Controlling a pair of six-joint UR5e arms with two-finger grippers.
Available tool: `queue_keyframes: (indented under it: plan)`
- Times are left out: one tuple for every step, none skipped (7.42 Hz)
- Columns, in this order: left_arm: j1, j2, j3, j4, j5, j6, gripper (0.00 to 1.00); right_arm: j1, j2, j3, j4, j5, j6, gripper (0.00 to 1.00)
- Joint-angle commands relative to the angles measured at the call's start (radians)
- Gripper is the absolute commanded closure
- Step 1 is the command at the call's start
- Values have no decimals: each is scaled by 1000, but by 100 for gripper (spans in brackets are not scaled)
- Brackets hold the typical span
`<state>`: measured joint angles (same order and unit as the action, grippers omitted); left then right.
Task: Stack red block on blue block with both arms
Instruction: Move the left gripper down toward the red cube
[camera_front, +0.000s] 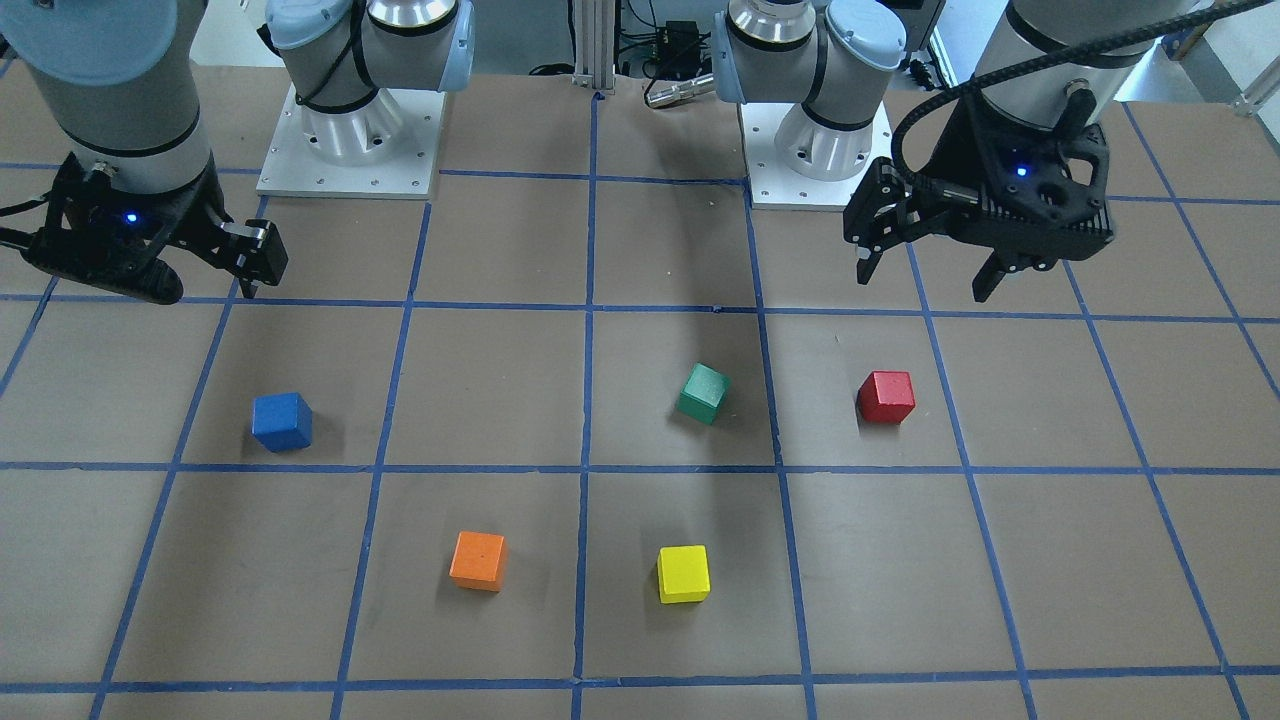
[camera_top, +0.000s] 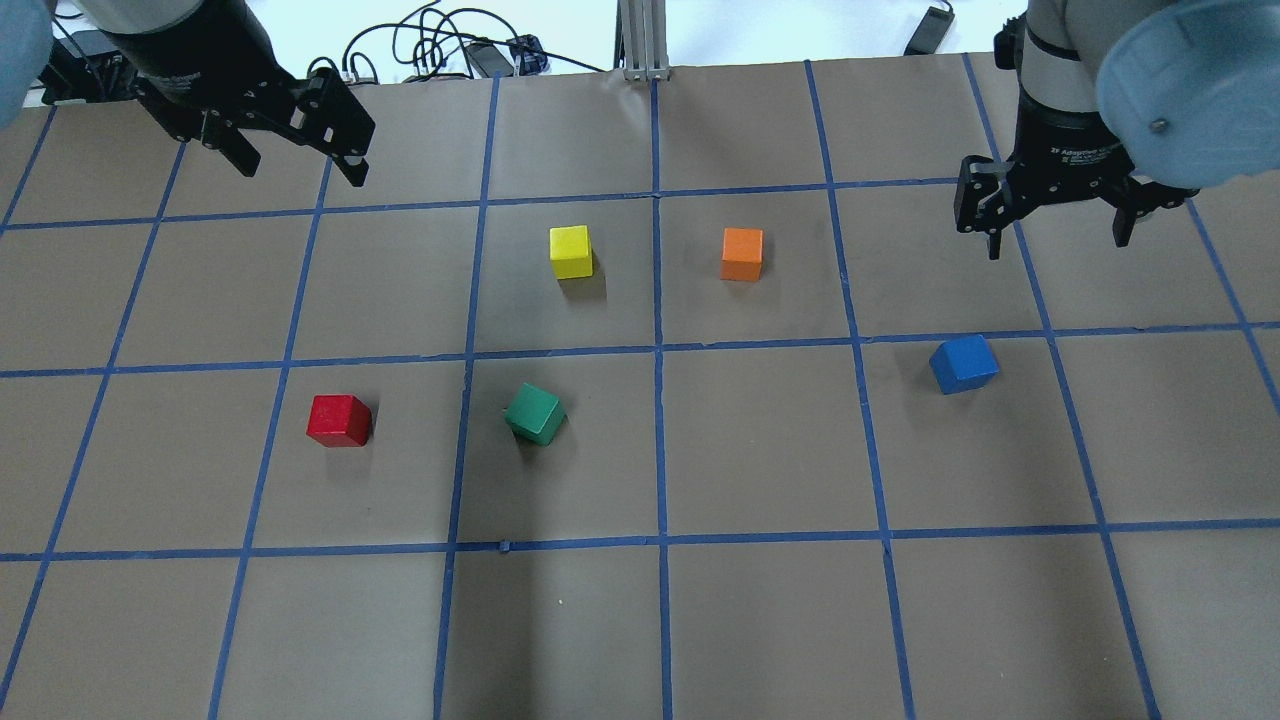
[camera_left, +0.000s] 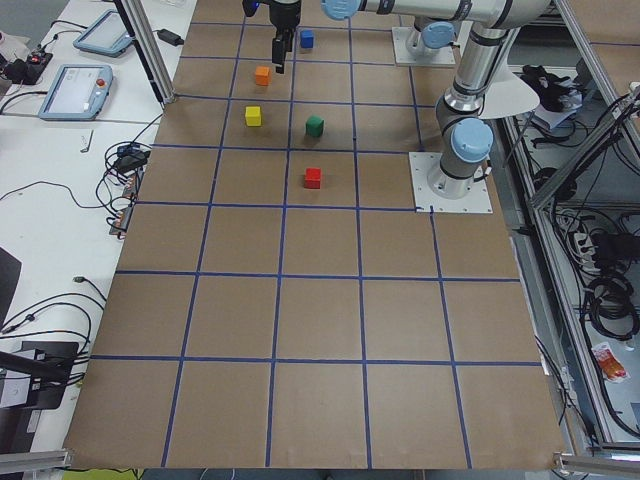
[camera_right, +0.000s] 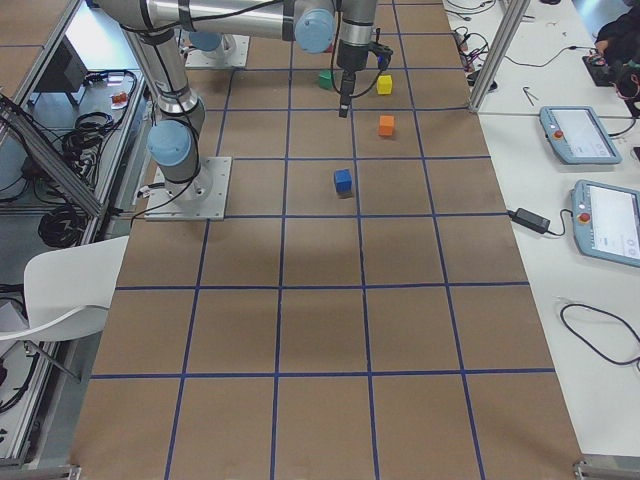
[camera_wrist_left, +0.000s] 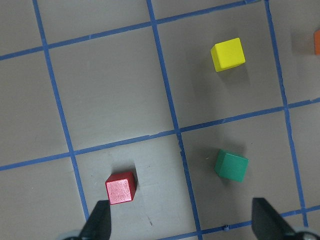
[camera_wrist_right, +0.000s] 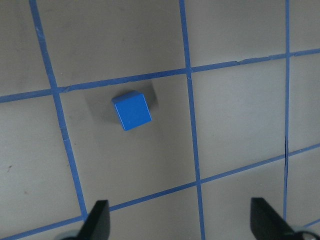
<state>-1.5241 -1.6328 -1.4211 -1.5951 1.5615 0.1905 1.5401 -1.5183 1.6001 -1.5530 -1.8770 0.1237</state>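
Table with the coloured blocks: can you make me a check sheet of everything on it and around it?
Surface: brown paper-covered table with a blue tape grid, flat.
Job's things: small matte red cube and small matte blue cube sit far apart, not stacked.
Clutter: small green cube, turned askew; small yellow cube; small orange cube; none touching.
Grippers: black left gripper and black right gripper both open, empty, above the table.
Cables: black ribbed cable loops to the left gripper; loose black wires past the table's far edge.
Surroundings: grey handheld screens on a white side bench; white chair.
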Motion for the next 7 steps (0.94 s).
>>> queue_keyframes:
  plan:
    - [-1,-1,2,-20,3,-28,0,-1,-11,39,-10,-2,-4,0]
    - [-1,1,-2,-22,5,-28,0,-3,-11,38,-12,-1,-1,0]
    - [-1,-1,1,-20,5,-28,0,-2,-11,32,-15,7,10,0]
    - [-1,1,1,-20,3,-28,0,-2,-11,31,-15,9,10,0]
    - [-1,1,2,-20,5,-28,0,3,-14,26,-12,21,10,0]
    - [-1,2,-4,-20,5,-28,0,5,-14,9,-12,28,1,0]
    - [-1,2,-6,-20,5,-28,0,5,-7,-38,-12,129,-4,0]
